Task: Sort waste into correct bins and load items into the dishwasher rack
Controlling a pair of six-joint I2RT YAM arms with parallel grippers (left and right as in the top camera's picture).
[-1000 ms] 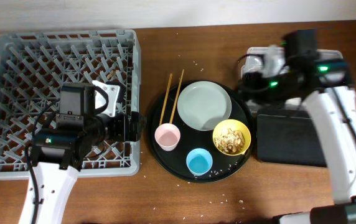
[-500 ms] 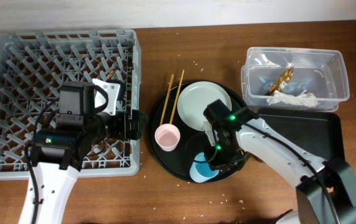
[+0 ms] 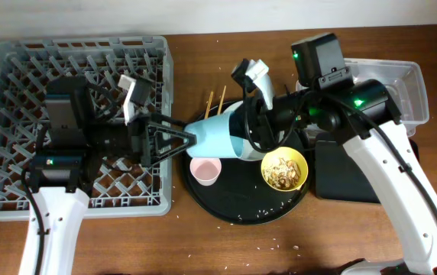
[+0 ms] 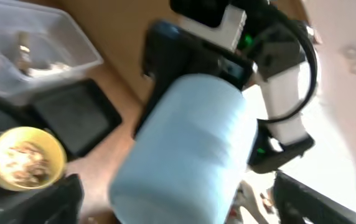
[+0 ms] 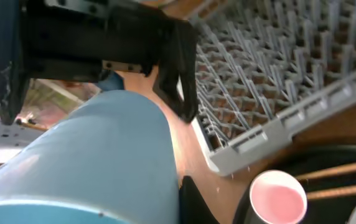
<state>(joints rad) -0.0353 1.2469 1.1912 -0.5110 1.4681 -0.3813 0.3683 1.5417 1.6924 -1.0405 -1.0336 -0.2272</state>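
- Gripping the small blue cup [image 3: 217, 136], my right claw [image 3: 243, 128] is clamped on it and holds it on its side in the air over the upper left part of the round black tray [image 3: 234, 205]. The cup's narrower end points away from the tray toward the dishwasher rack [image 3: 20, 69].
- My left claw [image 3: 180, 140] reaches in at the tray's left edge with its jaws spread wide. Its fingers [image 4: 53, 202] stand on either side of the cup's end, and I cannot tell whether they touch it.
- The small pink cup [image 3: 205, 169] stands upright on the tray's left part, right under the lifted cup.
- The yellow bowl [image 3: 284, 169], with beige food scraps in it, sits on the tray's right part, close under my right arm.
- The wooden chopsticks [image 3: 215, 101] stick out past the tray's upper left rim, their near ends covered by the blue cup.
- Just right of the tray lies the shallow black rectangular tray [image 3: 352, 183], with the clear tub [image 3: 406, 72] beyond it. My right arm crosses over both.
- Rice grains [image 3: 260, 215] are scattered on the round tray's lower part.
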